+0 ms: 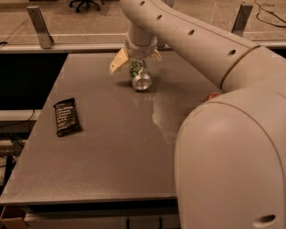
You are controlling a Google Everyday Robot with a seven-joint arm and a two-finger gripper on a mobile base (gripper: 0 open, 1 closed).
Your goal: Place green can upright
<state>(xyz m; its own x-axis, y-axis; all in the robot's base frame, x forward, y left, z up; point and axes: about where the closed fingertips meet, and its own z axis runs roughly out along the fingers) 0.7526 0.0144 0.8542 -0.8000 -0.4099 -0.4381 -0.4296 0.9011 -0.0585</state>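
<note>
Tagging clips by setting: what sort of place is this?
Likely an office or lab: a wheeled chair base and loose cables on the floor behind the grey table, where the gripper hangs over the green can.

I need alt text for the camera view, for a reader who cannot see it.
The gripper hangs open over the green can, which lies on its side far back on the table. A black bar lies near its left edge.

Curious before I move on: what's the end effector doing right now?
End effector: open, straddling the green patterned aluminium drink can lying on its side.
</note>
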